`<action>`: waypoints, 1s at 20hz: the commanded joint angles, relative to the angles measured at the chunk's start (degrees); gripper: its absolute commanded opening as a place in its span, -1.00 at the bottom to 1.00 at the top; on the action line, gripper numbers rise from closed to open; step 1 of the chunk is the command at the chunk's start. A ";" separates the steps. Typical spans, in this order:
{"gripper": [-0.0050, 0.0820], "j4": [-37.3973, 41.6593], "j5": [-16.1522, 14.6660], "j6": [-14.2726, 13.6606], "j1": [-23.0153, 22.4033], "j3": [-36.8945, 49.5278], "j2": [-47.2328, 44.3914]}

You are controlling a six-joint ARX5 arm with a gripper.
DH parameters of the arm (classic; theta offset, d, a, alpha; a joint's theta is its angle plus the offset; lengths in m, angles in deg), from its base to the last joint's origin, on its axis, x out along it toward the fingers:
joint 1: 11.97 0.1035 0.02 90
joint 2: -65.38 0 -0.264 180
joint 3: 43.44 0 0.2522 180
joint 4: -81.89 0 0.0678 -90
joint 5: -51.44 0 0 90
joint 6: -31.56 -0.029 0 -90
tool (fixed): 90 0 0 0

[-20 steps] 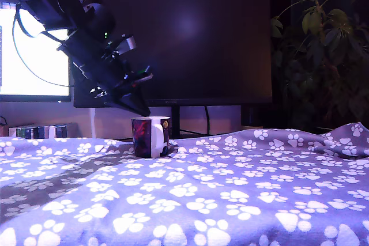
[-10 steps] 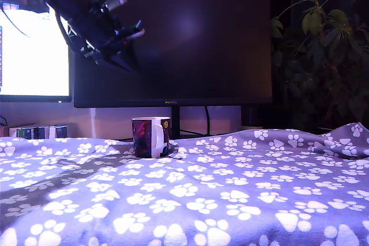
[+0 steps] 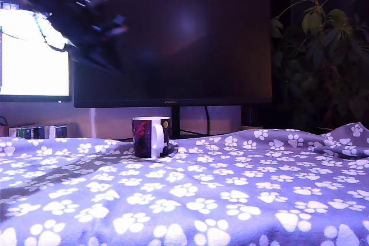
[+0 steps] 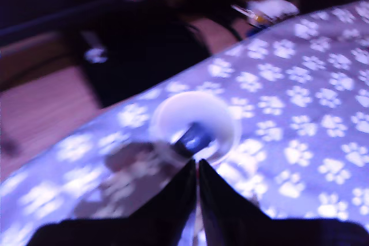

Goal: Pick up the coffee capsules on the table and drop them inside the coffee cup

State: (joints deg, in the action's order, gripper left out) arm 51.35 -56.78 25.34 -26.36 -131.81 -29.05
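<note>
One small dark blue capsule [image 4: 193, 136] lies inside the white ceramic picture-print mug [image 3: 150, 136]; black gripper [image 4: 197, 168], jaws nearly closed and empty, blurred at the exterior view's upper left; no other capsule visible on the paw-print fleece blanket [image 3: 242, 194], so the task looks done.

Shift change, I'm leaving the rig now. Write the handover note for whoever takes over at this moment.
Gripper: fingertips close together, nothing between them, raised well above the table; blurred in the exterior view, so it is moving.
Coffee cup: upright on the paw-print blanket, in front of the dark monitor.
Capsule: the dark blue capsule lies inside the cup, seen from the wrist view.
Done: capsule dropped in the cup.
Left: no other capsule shows on the blanket in either view; check the parts out of view before calling the job finished.
</note>
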 commanded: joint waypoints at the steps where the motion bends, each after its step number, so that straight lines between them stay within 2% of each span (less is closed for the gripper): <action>1: -0.93 1.66 0.31 -0.02 1.20 4.66 3.23; 4: -0.93 4.50 0.72 0.52 3.63 11.89 9.29; 12: -0.93 11.26 0.72 4.63 9.73 29.88 26.05; 16: -0.93 15.08 1.22 7.56 11.45 37.81 34.29; 20: -0.93 19.21 2.54 9.16 11.91 46.64 42.97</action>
State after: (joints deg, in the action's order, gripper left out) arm 69.78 -54.46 34.08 -14.80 -87.53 12.54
